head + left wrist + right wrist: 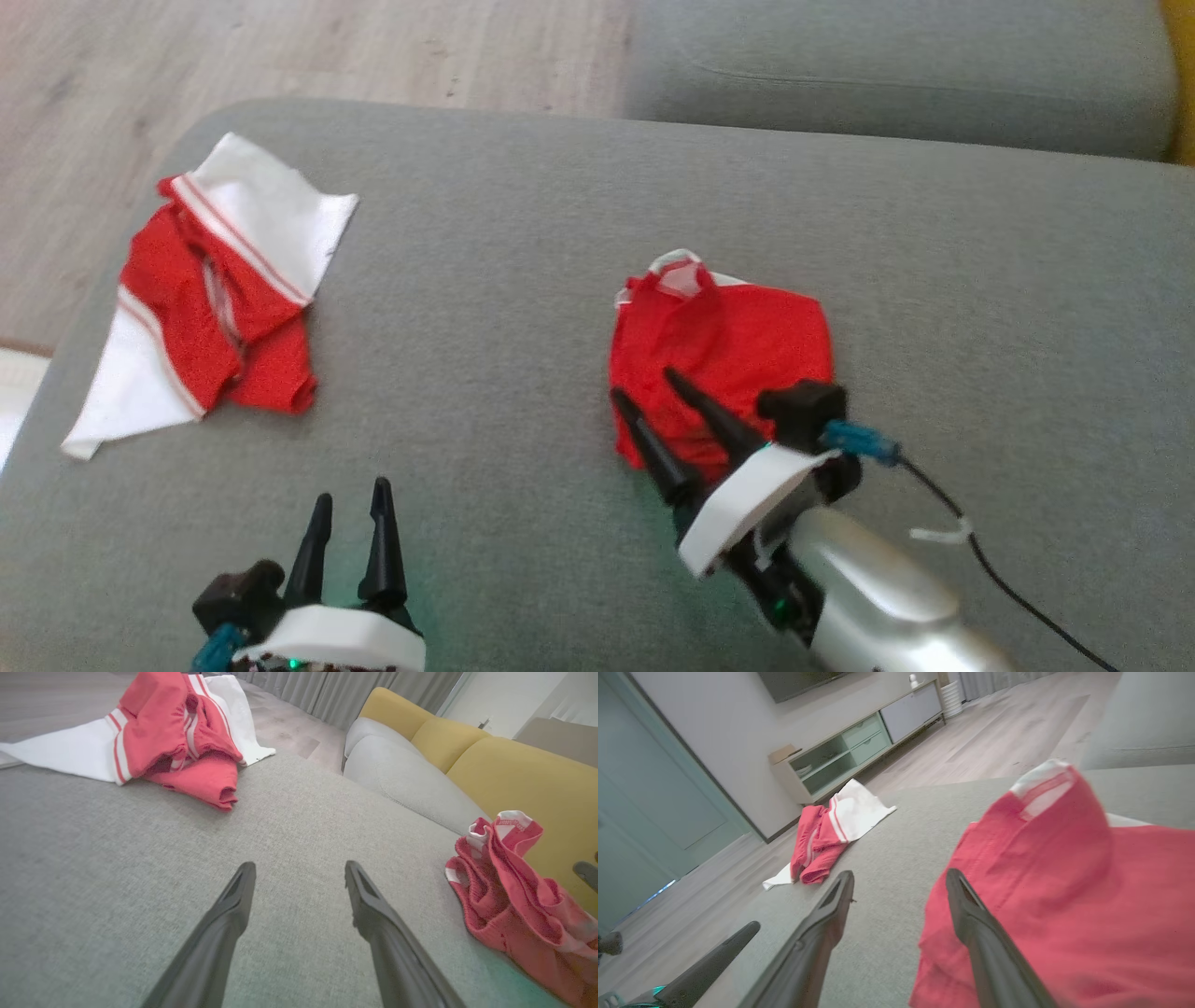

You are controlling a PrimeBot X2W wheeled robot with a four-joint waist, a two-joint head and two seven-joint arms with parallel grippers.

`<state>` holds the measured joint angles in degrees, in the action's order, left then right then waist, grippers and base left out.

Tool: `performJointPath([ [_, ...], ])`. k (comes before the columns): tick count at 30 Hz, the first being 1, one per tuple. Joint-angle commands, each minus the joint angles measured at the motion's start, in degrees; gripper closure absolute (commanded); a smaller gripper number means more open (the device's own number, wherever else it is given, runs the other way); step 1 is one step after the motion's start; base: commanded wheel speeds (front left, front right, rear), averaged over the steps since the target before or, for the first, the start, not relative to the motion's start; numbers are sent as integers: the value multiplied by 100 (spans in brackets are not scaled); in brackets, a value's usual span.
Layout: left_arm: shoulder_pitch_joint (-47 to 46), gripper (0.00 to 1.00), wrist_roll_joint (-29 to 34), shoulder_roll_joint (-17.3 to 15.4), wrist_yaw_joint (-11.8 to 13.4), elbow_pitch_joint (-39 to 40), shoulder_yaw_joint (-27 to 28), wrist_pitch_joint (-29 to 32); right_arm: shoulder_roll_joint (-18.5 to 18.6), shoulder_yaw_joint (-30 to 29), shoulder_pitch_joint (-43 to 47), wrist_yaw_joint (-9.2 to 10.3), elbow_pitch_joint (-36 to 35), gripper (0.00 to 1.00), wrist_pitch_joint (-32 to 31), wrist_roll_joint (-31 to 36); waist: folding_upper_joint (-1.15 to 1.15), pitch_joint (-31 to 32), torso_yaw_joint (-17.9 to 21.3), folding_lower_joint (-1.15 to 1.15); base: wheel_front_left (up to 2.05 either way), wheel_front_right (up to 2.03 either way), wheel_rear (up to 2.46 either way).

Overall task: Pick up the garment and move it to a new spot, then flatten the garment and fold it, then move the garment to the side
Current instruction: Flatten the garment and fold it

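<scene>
Left gripper (352,492) is over the grey sofa cushion (523,233), fingers spread, holding nothing. Right gripper (644,384) also spread, at near edge of crumpled red garment (738,336) mid-cushion: one finger over cloth, other over bare cushion. 2nd red-and-white garment (215,280) lies well apart, far left. Wood floor (327,47) beyond; yellow sofa back (504,765); TV cabinet (850,751) w/ open shelves, contents too small to tell
</scene>
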<state>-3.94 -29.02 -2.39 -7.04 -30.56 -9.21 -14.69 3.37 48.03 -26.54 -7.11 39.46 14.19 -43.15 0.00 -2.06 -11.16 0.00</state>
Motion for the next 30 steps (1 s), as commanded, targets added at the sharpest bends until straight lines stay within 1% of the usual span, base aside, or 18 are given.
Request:
performJointPath([
  [1,-150,0,115,-49,43,264,249,-30,-25,-268,-76,-37,-251,0,76,70,0,31,223,0,0,0,0],
  [3,-151,0,241,-49,61,337,331,-30,76,-734,21,-37,-402,0,78,316,0,38,369,0,0,0,0],
  [7,-125,0,603,-49,139,528,495,-30,211,-2003,424,-37,-637,0,79,1088,0,66,624,0,0,0,0],
  [8,-125,0,603,-49,139,528,495,-30,211,-2003,424,-37,-637,0,79,1088,0,66,624,0,0,0,0],
  [12,-31,0,1075,-49,232,737,630,-30,172,-3078,890,-37,-787,0,80,1911,0,117,818,0,0,0,0],
  [16,157,0,1427,-49,349,937,681,-30,63,-3811,1290,-37,-908,0,80,2467,0,177,957,0,0,0,0],
  [19,363,0,1574,-49,407,1091,629,-30,-3,-4112,1568,-37,-941,0,80,2683,0,238,1027,0,0,0,0],
  [23,626,0,1601,-49,518,1246,522,-30,-42,-4238,1842,-37,-942,0,80,2779,0,285,1082,0,0,0,0],
  [26,676,0,1545,-49,614,1333,407,-30,-46,-4144,1926,-37,-968,0,80,2587,0,291,1079,0,0,0,0],
  [30,611,0,1576,-49,617,1377,297,-30,-47,-4076,1896,-37,-984,0,81,2486,0,262,1044,0,0,0,0],
])
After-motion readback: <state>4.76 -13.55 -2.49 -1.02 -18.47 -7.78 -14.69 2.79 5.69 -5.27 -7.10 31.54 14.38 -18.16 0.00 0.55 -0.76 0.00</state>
